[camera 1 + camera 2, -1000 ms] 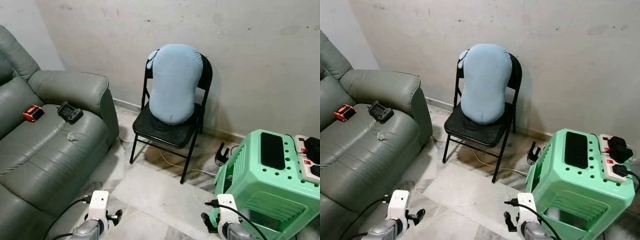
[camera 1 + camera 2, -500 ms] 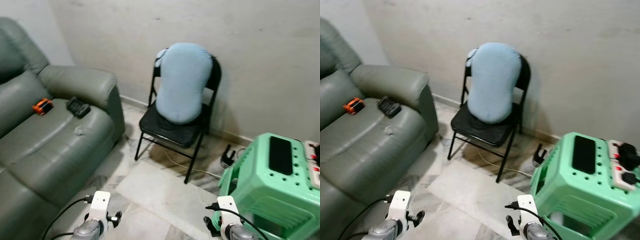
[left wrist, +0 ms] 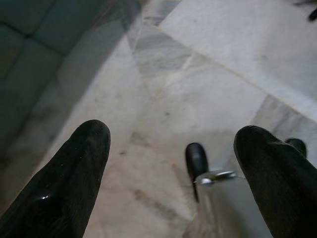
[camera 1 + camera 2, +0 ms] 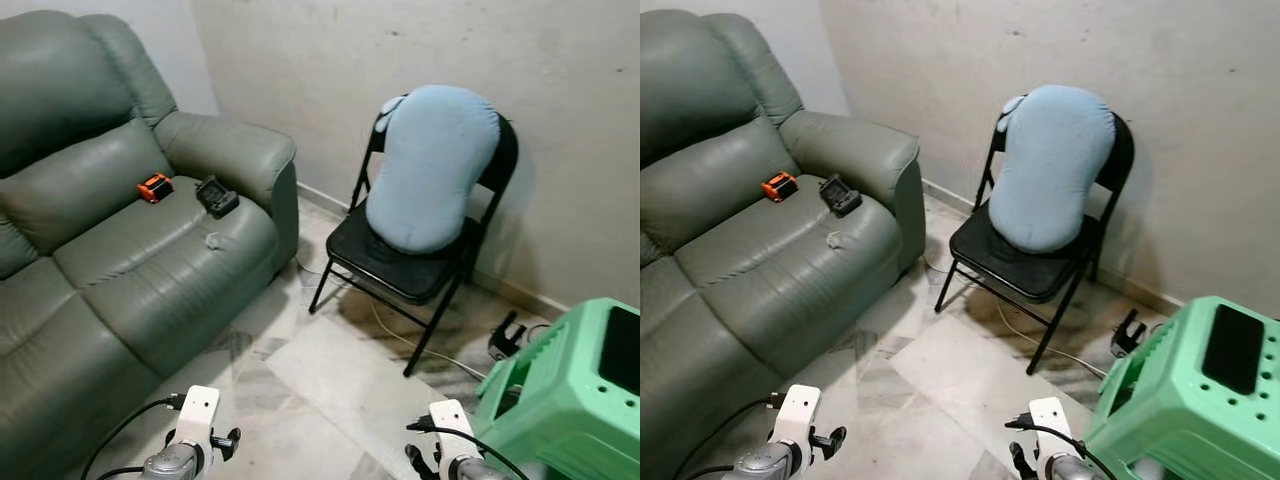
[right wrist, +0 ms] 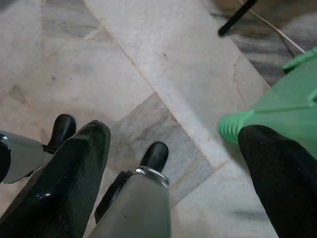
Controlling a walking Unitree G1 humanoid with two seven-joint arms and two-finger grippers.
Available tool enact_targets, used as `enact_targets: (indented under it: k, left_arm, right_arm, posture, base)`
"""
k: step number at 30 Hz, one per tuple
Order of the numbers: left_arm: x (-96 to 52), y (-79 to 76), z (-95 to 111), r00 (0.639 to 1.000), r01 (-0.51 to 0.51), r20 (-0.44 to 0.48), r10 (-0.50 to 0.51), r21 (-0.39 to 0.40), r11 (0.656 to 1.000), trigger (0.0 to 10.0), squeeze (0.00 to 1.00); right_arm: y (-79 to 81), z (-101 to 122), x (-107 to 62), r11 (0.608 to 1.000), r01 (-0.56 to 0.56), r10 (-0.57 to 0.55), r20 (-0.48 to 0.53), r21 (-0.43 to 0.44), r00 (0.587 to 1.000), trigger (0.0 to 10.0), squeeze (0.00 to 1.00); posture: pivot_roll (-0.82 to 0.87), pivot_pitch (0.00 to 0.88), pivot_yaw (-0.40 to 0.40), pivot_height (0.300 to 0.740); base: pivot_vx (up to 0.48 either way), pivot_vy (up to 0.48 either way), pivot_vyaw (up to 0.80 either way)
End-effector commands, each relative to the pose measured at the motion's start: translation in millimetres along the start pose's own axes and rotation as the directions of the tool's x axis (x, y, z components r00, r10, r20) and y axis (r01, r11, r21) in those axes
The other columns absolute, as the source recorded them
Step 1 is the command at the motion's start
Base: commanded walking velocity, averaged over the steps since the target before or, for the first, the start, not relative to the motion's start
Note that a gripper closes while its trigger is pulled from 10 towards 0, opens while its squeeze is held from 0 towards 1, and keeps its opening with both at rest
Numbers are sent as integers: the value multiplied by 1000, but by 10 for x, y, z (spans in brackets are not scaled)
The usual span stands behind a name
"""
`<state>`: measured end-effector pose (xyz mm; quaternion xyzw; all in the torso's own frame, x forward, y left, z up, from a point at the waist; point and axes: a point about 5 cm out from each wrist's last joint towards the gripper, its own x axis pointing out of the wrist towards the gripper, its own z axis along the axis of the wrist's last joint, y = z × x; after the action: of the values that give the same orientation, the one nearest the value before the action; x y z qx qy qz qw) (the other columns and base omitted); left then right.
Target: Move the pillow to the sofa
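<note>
A light blue pillow [image 4: 430, 165] stands upright on a black folding chair [image 4: 395, 272], leaning against its backrest by the wall. The grey-green leather sofa [image 4: 120, 260] is on the left. Both arms hang low at the bottom edge of the eye views, far from the pillow. My left gripper [image 3: 173, 173] is open over the marble floor with nothing between its fingers. My right gripper [image 5: 173, 163] is open too, next to the green stool's leg [image 5: 237, 124].
An orange device [image 4: 154, 186] and a black device [image 4: 216, 195] lie on the sofa seat near the armrest. A green plastic stool [image 4: 575, 400] stands at the right. A cable [image 4: 420, 345] runs on the floor under the chair. My own feet show in the wrist views.
The whole view has swung left: sofa, chair and pillow have shifted right in the picture and more of the sofa shows. The pillow has not moved on the chair. Both arms still hang low.
</note>
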<state>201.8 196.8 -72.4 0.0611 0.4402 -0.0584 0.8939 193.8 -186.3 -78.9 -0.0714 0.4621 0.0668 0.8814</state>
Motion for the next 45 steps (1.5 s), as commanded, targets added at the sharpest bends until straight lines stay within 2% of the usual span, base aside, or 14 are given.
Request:
enact_targets:
  k: [1, 14, 23, 31, 45]
  left_arm:
    - [-6, -5, -41, 1000, 3, -19, -3, 22, 1000, 10000, 0]
    - [32, -191, -24, 999, 18, -41, -16, 43, 999, 10000, 0]
    - [42, -268, -34, 998, 24, -60, -22, 23, 999, 10000, 0]
    - [36, -264, -59, 998, 23, -63, -24, -7, 1000, 10000, 0]
    - [30, -262, -98, 996, 24, -85, -21, 26, 999, 10000, 0]
  right_arm:
    - [30, 10, 7, 1000, -1, 1, -1, -10, 1000, 10000, 0]
    - [-19, -34, -9, 999, -3, 3, -8, -34, 1000, 10000, 0]
    - [-19, -100, -24, 998, -27, 25, -23, -60, 999, 10000, 0]
    - [42, -111, -16, 996, -31, 28, -31, -80, 999, 10000, 0]
    - [152, -120, -2, 993, -47, 42, -45, -110, 998, 10000, 0]
  posture:
    - [-100, 0, 57, 740]
    - [-102, 0, 57, 740]
    - [-102, 0, 48, 740]
    - [-100, 0, 43, 740]
    - [-99, 0, 43, 740]
  base:
    - [0, 0, 800]
    - [0, 0, 800]
    - [0, 0, 800]
    - [0, 0, 800]
    - [0, 0, 800]
